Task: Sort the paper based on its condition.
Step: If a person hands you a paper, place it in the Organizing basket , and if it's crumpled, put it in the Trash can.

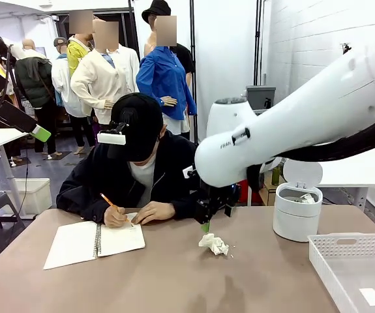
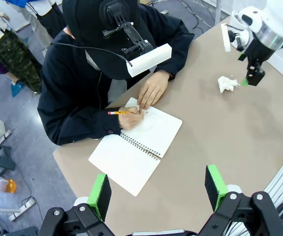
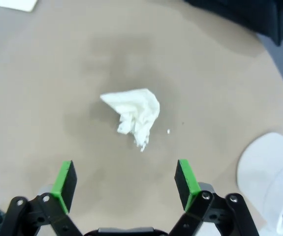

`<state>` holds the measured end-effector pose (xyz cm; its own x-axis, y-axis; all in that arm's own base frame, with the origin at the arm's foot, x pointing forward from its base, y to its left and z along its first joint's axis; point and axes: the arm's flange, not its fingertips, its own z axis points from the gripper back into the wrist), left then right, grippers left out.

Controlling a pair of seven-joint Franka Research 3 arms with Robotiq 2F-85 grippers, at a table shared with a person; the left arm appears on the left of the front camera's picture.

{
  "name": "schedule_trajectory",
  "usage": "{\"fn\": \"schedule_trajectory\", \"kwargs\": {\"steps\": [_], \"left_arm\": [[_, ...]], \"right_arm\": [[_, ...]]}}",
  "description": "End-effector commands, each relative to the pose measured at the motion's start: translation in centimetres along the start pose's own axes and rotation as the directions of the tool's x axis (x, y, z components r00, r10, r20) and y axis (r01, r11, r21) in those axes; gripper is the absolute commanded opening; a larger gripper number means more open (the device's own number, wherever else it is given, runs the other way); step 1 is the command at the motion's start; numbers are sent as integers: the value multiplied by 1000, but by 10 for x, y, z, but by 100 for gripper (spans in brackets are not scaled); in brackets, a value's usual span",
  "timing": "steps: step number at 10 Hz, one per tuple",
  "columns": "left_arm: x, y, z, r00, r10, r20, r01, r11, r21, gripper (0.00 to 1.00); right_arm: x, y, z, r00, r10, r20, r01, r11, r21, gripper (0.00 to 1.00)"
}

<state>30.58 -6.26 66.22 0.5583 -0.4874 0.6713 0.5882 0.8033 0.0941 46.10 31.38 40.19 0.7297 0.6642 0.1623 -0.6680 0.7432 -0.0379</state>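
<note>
Right end effector (image 3: 126, 179) spread wide and empty, hovering over the crumpled paper (image 3: 134, 115) on the table (image 3: 38, 88), lump centred ahead of its fingers, long axis slanting; left end effector (image 2: 156, 189), also spread, well apart

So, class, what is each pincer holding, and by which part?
Nothing. The right pincer is open above the crumpled paper, not gripping it; the left pincer is open and empty too.

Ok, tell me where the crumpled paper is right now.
In the front view the crumpled paper lies on the table right of centre, between the notebook and the white bin, just under the open right end effector.
</note>
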Motion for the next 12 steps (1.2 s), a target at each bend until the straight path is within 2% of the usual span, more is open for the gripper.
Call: {"fn": "schedule_trajectory", "kwargs": {"steps": [1, 2, 3, 4, 5, 8, 9, 12], "left_arm": [[0, 0, 0, 1000, 0, 0, 0, 1000, 2, 100], [0, 0, 0, 1000, 0, 0, 0, 1000, 2, 100], [0, 0, 0, 1000, 0, 0, 0, 1000, 2, 100], [0, 0, 0, 1000, 0, 0, 0, 1000, 2, 100], [0, 0, 0, 1000, 0, 0, 0, 1000, 2, 100], [0, 0, 0, 1000, 0, 0, 0, 1000, 2, 100], [0, 0, 0, 1000, 0, 0, 0, 1000, 2, 100], [0, 0, 0, 1000, 0, 0, 0, 1000, 2, 100]], "right_arm": [[9, 0, -17, 999, 33, -1, -33, 999, 8, 100], [8, 2, -30, 998, 49, -42, -47, 998, 33, 100], [8, 0, -34, 998, 53, -43, -50, 997, 54, 100], [12, -4, -12, 999, 31, 8, -32, 997, 68, 100], [4, 2, -36, 999, 27, -35, -26, 999, 31, 100], [8, 1, -31, 999, 28, -25, -27, 999, 39, 100], [11, -3, -48, 995, 77, -70, -77, 997, 1, 100], [18, -3, -72, 984, 151, -97, -156, 986, -50, 100]]}}
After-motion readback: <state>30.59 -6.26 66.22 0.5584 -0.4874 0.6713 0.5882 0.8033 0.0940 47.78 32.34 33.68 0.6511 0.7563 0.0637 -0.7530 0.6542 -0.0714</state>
